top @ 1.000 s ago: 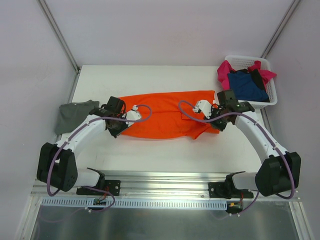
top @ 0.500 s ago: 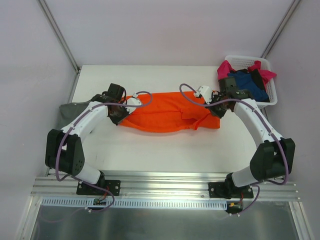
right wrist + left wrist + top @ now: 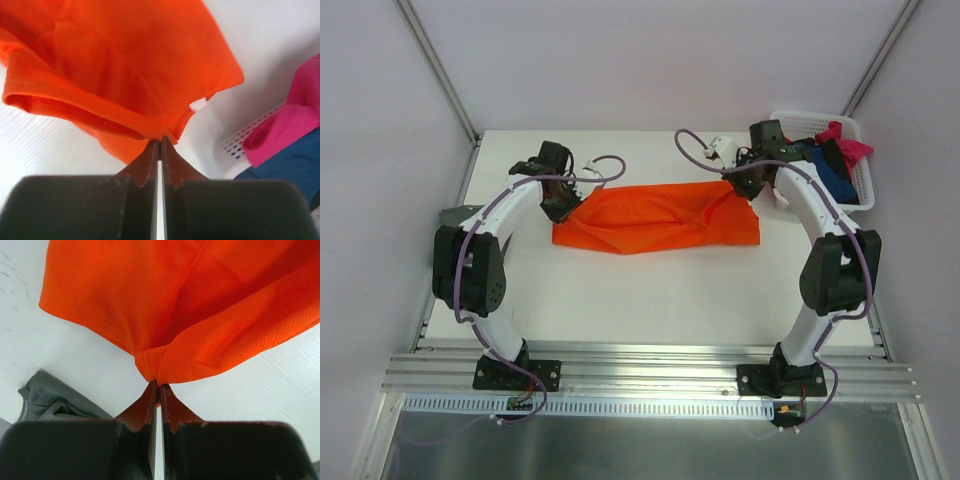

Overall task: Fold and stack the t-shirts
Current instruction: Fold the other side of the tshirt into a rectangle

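1. Grey-green t-shirt [image 3: 453, 214]: lies crumpled to the left of the orange t-shirt [image 3: 655, 218], well apart from it and partly hidden behind the left arm. It is not part of the present step.

2. Left gripper [image 3: 563, 203]: stands at the near-left corner of the orange t-shirt. In the left wrist view the jaws are pressed together on a bunched point of orange cloth, which fans out away from the fingertips [image 3: 150, 395].

3. Orange t-shirt: lies with its long axis running left to right, from one gripper to the other. The near edge is lifted at both ends and sags between them. The far edge rests flat on the table [image 3: 650, 300].

4. Right gripper [image 3: 744, 186]: stands at the near-right corner of the orange t-shirt, jaws clamped on a hemmed edge of the cloth.

5. Basket [image 3: 865, 195]: stands just right of the orange t-shirt, beyond the right gripper. It holds the magenta pink t-shirt [image 3: 850, 142] and the navy blue t-shirt [image 3: 823, 168].

6. Governing relation: each arm holds its own end, and the body of the cloth lies both nearward of the grippers and beyond them. The fold line therefore likely follows the long axis, and both held corners would have to travel together across the short axis.
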Action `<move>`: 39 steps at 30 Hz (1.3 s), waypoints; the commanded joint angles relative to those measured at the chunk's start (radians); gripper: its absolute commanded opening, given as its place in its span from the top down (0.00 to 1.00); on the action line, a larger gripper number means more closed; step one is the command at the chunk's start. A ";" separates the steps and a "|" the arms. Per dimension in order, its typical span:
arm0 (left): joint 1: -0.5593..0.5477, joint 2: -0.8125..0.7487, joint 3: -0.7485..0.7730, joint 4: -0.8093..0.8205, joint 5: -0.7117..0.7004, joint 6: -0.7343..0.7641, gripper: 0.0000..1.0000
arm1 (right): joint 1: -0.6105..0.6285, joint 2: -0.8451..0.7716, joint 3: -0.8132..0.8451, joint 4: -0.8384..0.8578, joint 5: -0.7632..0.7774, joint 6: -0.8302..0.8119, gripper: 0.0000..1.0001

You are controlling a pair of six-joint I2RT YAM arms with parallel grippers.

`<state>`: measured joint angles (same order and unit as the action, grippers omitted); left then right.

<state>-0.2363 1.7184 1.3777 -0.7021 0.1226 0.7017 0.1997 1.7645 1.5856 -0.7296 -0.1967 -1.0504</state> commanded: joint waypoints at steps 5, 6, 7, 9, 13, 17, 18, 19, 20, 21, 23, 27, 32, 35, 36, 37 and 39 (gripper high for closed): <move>0.051 0.133 0.127 -0.036 0.022 0.028 1.00 | -0.008 0.190 0.198 0.036 0.022 0.023 0.99; 0.064 0.150 0.151 -0.037 0.022 0.027 1.00 | -0.009 0.216 0.218 0.036 0.022 0.023 0.99; 0.068 0.182 0.165 -0.037 0.019 0.022 1.00 | -0.013 0.257 0.234 0.038 0.022 0.023 0.99; 0.081 0.216 0.204 -0.042 0.017 0.019 1.00 | -0.013 0.300 0.281 0.038 0.028 0.021 0.99; 0.092 0.300 0.257 -0.042 0.005 0.004 1.00 | -0.017 0.380 0.343 0.044 0.040 0.027 0.99; 0.092 0.349 0.299 -0.042 -0.001 -0.013 1.00 | -0.017 0.420 0.358 0.067 0.054 0.032 0.99; 0.092 0.357 0.307 -0.042 -0.003 -0.014 1.00 | -0.017 0.432 0.361 0.076 0.059 0.033 0.99; 0.092 0.368 0.311 -0.042 -0.003 -0.018 1.00 | -0.017 0.437 0.366 0.078 0.063 0.038 0.99; 0.092 0.371 0.314 -0.042 -0.003 -0.021 1.00 | -0.019 0.441 0.367 0.084 0.066 0.044 0.99; 0.094 0.374 0.316 -0.042 -0.003 -0.024 1.00 | -0.017 0.447 0.369 0.093 0.072 0.055 0.99; 0.095 0.380 0.316 -0.042 -0.003 -0.028 1.00 | -0.016 0.454 0.372 0.101 0.085 0.061 0.99; 0.104 0.368 0.313 -0.039 -0.003 -0.059 1.00 | -0.014 0.457 0.372 0.121 0.103 0.069 0.99; 0.124 0.327 0.293 -0.028 -0.021 -0.102 1.00 | -0.008 0.466 0.393 0.137 0.114 0.079 0.99; 0.140 0.305 0.276 -0.010 -0.060 -0.128 0.93 | 0.001 0.480 0.412 0.145 0.124 0.082 0.99; 0.143 0.293 0.273 0.009 -0.073 -0.146 0.60 | 0.006 0.484 0.419 0.147 0.125 0.084 0.99; 0.149 0.287 0.270 0.018 -0.084 -0.156 0.48 | 0.010 0.487 0.424 0.148 0.128 0.086 0.99; 0.150 0.265 0.268 0.027 -0.106 -0.175 0.01 | 0.013 0.495 0.430 0.151 0.135 0.089 0.99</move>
<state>-0.0994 2.0827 1.6524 -0.6968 0.0685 0.5827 0.1993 2.2539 1.9671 -0.6006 -0.0841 -0.9836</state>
